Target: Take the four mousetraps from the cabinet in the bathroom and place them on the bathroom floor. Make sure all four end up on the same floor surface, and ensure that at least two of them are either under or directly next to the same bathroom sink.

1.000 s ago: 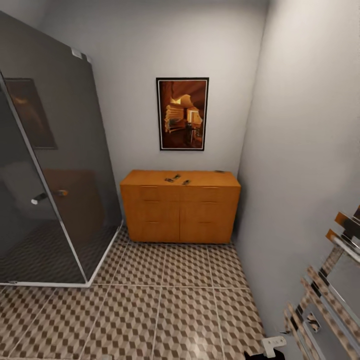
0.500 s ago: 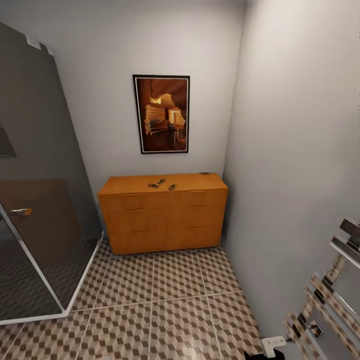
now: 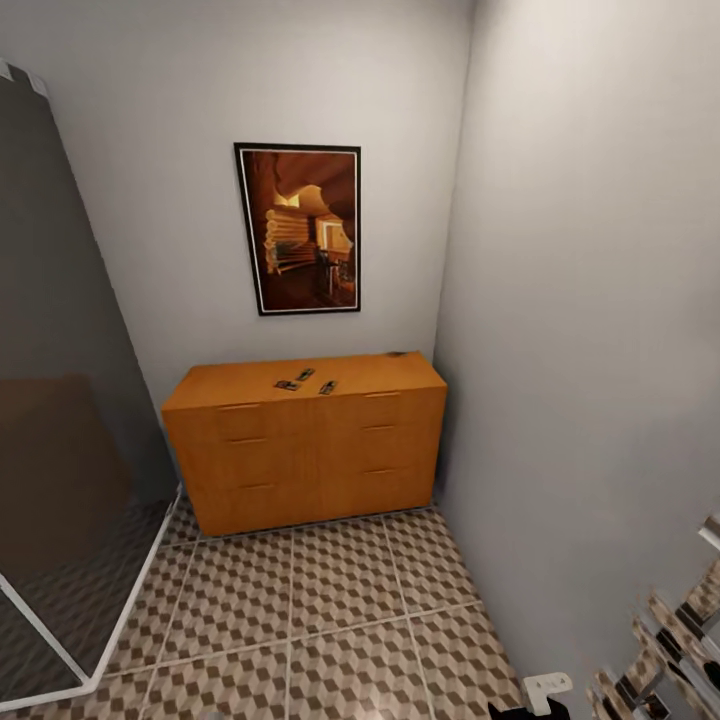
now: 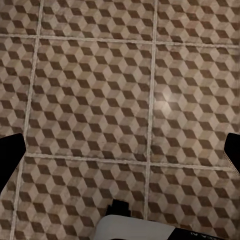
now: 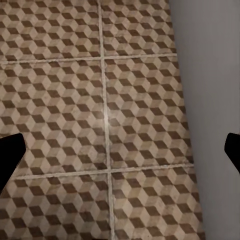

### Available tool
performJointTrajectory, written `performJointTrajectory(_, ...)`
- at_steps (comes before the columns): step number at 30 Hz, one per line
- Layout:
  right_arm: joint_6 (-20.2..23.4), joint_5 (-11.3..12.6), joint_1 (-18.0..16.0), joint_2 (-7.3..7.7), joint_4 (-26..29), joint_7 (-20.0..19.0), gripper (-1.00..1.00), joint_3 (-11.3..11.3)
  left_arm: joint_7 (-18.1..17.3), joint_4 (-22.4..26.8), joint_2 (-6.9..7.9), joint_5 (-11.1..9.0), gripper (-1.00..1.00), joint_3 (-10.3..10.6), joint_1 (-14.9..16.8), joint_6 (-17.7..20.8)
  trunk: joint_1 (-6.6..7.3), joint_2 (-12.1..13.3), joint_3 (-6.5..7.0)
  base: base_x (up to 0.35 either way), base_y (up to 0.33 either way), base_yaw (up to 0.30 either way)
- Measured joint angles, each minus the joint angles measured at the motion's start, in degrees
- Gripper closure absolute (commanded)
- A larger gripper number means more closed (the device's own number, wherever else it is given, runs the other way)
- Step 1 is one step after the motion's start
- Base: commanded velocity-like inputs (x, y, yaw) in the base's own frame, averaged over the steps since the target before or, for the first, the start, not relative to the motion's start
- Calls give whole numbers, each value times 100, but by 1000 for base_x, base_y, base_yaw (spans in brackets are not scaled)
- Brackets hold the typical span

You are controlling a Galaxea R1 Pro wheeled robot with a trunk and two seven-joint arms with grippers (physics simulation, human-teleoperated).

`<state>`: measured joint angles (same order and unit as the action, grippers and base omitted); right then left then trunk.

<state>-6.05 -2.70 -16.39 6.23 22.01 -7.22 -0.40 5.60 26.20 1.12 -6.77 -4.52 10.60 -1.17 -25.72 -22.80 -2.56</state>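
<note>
Head view: robot faces the cabinet, traps on top, none yet lifted.

Bathroom floor stretches tiled to the orange-brown cabinet against the far wall; three mousetraps lie grouped on its top, a possible fourth near the back right corner. Left gripper and right gripper hang spread wide, holding nothing, over tiles. Best approach: roll squarely closer before reaching.
</note>
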Motion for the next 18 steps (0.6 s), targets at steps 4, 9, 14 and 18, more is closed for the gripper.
performJointTrajectory(4, 0, -4, 0, 0, 0, 0, -100, 1, 0, -1, 1, 2, -100, -1, 0, 3, 0, 0, 0, 326, 1, -2)
performJointTrajectory(9, 0, -7, 0, 0, 0, 0, -100, 2, 0, -1, 1, 6, -100, 1, 0, 5, 0, 0, 0, 326, 0, 5)
performJointTrajectory(14, 0, -14, -1, 0, -1, -1, -100, 2, 0, 0, 2, 7, -100, 1, -1, 5, 0, 0, 0, 327, 0, 118)
performJointTrajectory(18, -1, -15, -1, -1, -2, -1, -100, 2, 0, 1, 2, 3, -100, 1, -1, 5, 0, 0, 0, 327, 0, 201)
